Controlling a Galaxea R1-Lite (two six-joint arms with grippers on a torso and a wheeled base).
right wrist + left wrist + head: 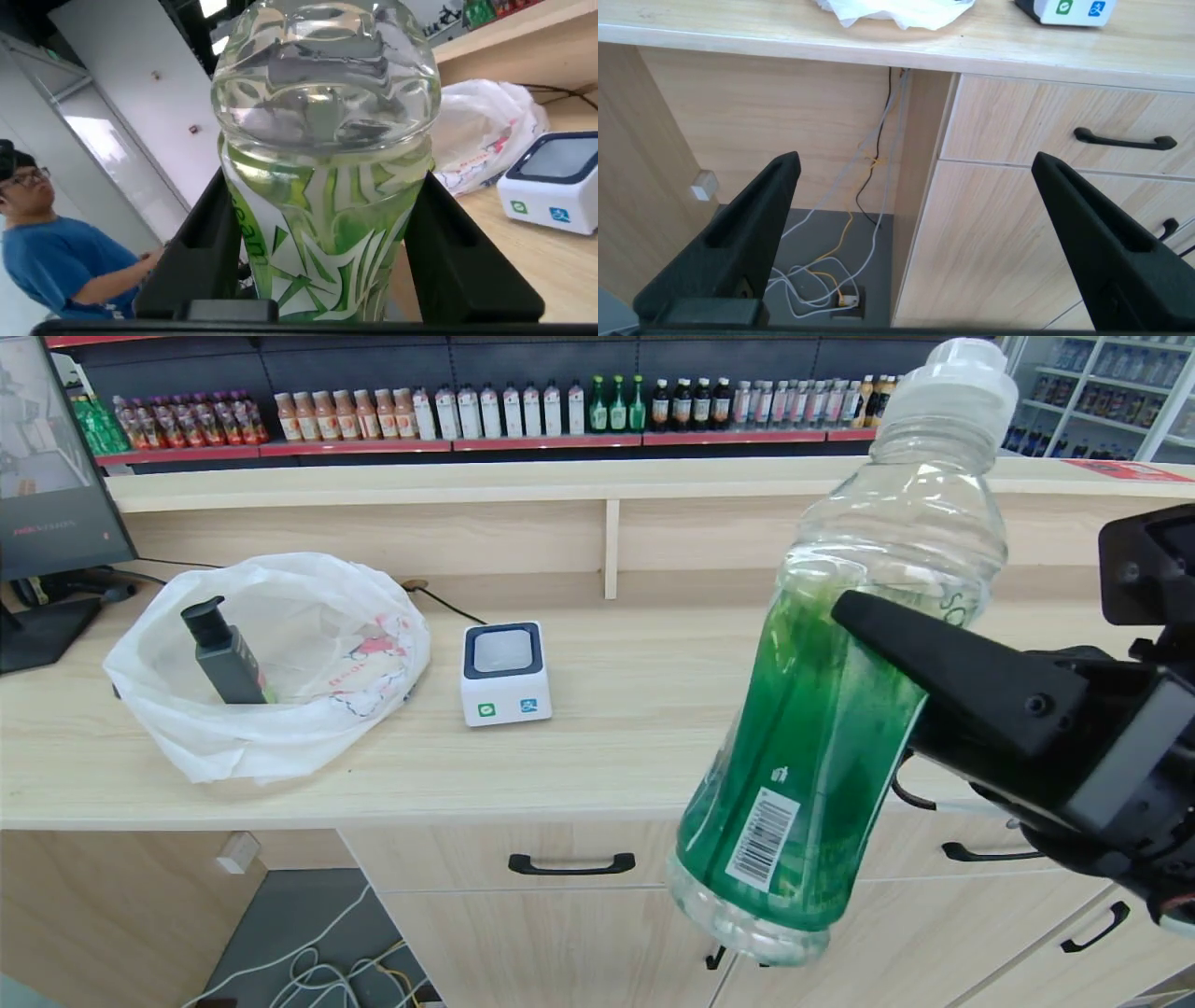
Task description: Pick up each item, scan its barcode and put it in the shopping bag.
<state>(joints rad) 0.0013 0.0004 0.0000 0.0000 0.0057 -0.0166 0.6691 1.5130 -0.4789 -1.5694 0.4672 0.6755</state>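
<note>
One barcode [763, 838] faces me on the bottle [822, 728] my right gripper [318, 271] clamps, scanner [505, 672] well left of it; my left gripper [915, 233] gapes.

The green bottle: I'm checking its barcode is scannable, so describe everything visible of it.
The green bottle is clear ribbed plastic with a pale cap, a green wrap label and a white barcode low on the side facing the head camera. It leans, cap up, off the counter, right of the scanner. The right tool is shut on its middle; nothing else touches it.
</note>
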